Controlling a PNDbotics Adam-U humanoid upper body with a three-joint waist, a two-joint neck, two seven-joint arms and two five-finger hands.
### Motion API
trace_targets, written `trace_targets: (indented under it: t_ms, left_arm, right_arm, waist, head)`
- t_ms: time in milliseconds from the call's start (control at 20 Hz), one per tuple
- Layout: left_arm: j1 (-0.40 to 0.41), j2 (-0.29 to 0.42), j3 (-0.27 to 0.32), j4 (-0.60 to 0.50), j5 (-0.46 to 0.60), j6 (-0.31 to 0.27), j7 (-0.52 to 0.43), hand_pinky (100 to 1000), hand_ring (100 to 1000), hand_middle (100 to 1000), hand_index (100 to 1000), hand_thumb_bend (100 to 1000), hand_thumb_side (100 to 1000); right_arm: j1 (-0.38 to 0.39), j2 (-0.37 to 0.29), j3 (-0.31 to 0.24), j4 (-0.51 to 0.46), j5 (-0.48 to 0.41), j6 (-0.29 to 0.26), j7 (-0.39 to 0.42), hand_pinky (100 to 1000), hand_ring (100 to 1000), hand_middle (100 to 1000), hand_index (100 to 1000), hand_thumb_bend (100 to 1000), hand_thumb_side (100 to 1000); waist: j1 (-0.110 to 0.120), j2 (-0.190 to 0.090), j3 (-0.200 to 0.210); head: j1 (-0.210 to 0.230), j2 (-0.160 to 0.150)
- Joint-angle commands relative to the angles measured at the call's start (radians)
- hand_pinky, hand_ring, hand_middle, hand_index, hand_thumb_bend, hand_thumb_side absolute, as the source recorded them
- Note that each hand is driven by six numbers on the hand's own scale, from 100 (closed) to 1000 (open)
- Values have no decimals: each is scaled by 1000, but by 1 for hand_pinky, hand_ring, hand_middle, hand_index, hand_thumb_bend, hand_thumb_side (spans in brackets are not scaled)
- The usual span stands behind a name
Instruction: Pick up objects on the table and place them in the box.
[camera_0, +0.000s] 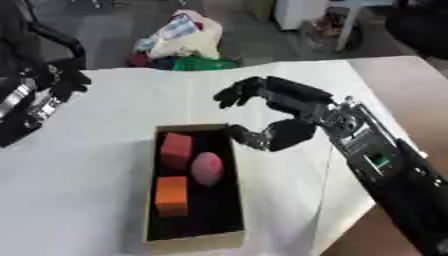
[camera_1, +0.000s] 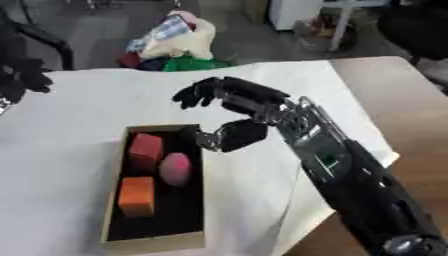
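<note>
While hovering empty and spread at frame centre, right hand (camera_0: 278, 116) is clear of box (camera_0: 194, 241) rim.

Perhaps a lab: cloth-covered table (camera_0: 105, 165), cluttered floor (camera_0: 114, 30).

The right hand (camera_0: 278, 114) is black all over, with thick segmented fingers (camera_0: 234, 95) and a rounded, bulky thumb (camera_0: 273, 136). At the wrist (camera_0: 344, 121) the black gives way to a silver metal joint with lighter plates and small dark openings. Behind it the right forearm (camera_0: 392, 172) is a long black boxy casing, with a pale label and a small green mark on its upper face. The left hand (camera_0: 63, 80), at the left edge, is black too, and behind it sits a silver-and-black jointed section (camera_0: 19, 102).
</note>
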Motion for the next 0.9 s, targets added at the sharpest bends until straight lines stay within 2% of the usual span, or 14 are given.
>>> trace_targets:
  t_ms: [50,300,500,650,900]
  left_arm:
    - [18,9,50,-77,52,24,29,732,680,667,932,153,993]
    - [66,-28,78,-116,74,55,42,723,671,656,932,161,994]
    - [90,-62,89,-126,83,73,52,718,665,650,930,165,993]
    - [104,-86,91,-130,90,83,59,713,660,641,924,167,993]
    - [126,-116,88,-134,88,94,51,712,659,640,924,171,1000]
  right_arm:
    - [9,-19,-43,-40,24,10,-55,753,805,749,915,181,722]
    - [66,3,-95,-69,57,40,-171,742,818,766,928,180,724]
    - [120,27,-139,-84,82,86,-306,732,822,769,926,193,718]
    - [164,44,-163,-95,80,113,-398,721,821,765,922,193,700]
    - [219,55,-193,-107,61,140,-501,714,821,762,918,177,674]
  waist:
    - [-1,-12,2]
    - [-5,-11,-1]
    - [-8,-9,-2]
    - [-10,-8,0]
    - [-13,-6,-8]
  head:
    - [18,3]
    - [48,29]
    - [65,49]
    - [83,65]
    - [98,91]
